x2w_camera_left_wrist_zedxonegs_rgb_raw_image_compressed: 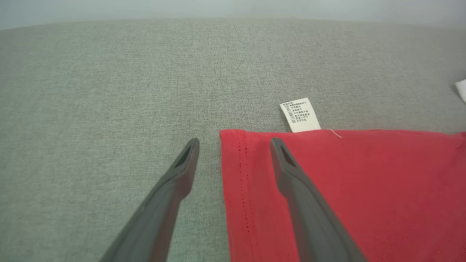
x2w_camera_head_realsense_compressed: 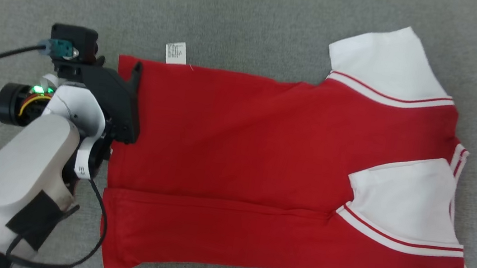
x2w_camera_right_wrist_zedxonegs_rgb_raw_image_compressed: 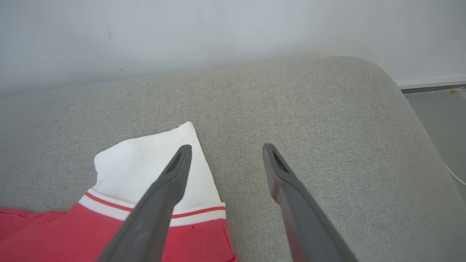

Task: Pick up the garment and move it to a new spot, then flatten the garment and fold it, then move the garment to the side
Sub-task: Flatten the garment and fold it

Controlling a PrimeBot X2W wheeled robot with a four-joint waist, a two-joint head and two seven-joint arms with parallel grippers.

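Left gripper (x2w_camera_left_wrist_zedxonegs_rgb_raw_image_compressed: 235,142) open wide at the edge of the red shirt (x2w_camera_head_realsense_compressed: 240,152); right gripper (x2w_camera_right_wrist_zedxonegs_rgb_raw_image_compressed: 225,147) open too, by its white sleeve (x2w_camera_right_wrist_zedxonegs_rgb_raw_image_compressed: 145,163).

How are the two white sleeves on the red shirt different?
The farther white sleeve sticks out past the edge of the red shirt; the nearer white sleeve is folded inward. The farther white sleeve rests on the grey cushion; the nearer white sleeve lies on top of the red cloth. Both are white, with a red-and-white striped band where they join the shirt.
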